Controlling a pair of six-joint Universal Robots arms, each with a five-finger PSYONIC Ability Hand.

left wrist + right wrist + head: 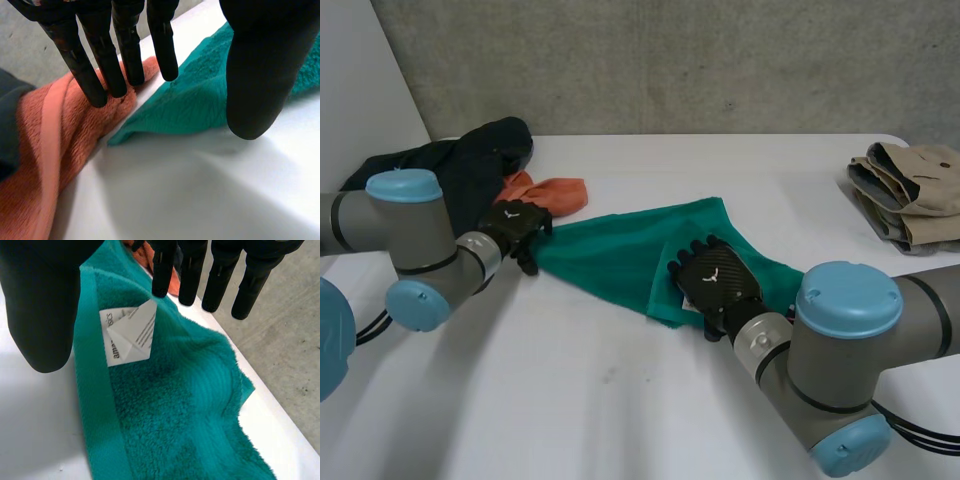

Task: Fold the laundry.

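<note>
A green towel (630,250) lies partly folded in the middle of the white table (600,400). My left hand (517,228) is at its left corner, open. In the left wrist view its straight fingers (102,55) hover over an orange towel (45,150) and its thumb (260,75) over the green towel (200,100), whose corner lies loose between them. My right hand (715,280) rests over the towel's front right part, open. In its wrist view the fingers (220,275) and thumb (42,305) spread above the towel's hemmed edge (175,415) and a white label (130,337).
The orange towel (555,192) lies just behind my left hand, against a dark garment (470,160) at the back left. A folded beige stack (910,190) sits at the far right edge. The table's back edge runs behind the towel.
</note>
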